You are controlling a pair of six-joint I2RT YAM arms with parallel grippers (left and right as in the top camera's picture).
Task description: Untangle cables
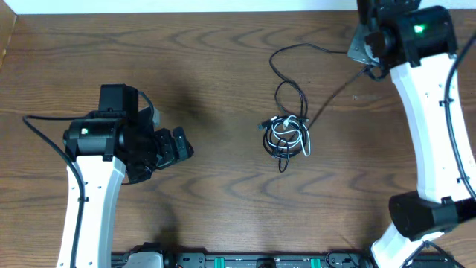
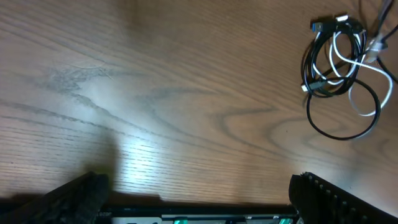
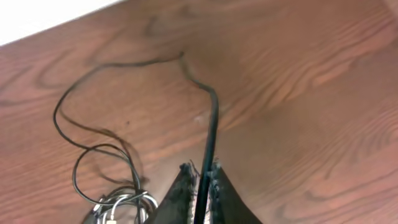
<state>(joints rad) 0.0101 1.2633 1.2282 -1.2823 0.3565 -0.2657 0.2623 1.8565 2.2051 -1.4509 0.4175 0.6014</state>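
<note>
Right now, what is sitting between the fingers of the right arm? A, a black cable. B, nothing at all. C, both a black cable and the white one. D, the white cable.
A: in the right wrist view a black cable runs out from between the right fingers, closed in on it, while the white cable lies well away from them.

The overhead camera looks straight down on the tabletop point(image 1: 223, 59) from well above, taking in both arms. The left wrist camera sits well above the table, looking steeply down on the wood past the left hand point(image 2: 199, 196) toward the cables point(image 2: 339, 68) at its upper right. The right wrist camera looks steeply down past the right hand point(image 3: 200, 186), near the tabletop's far edge. All three views share the cables.
</note>
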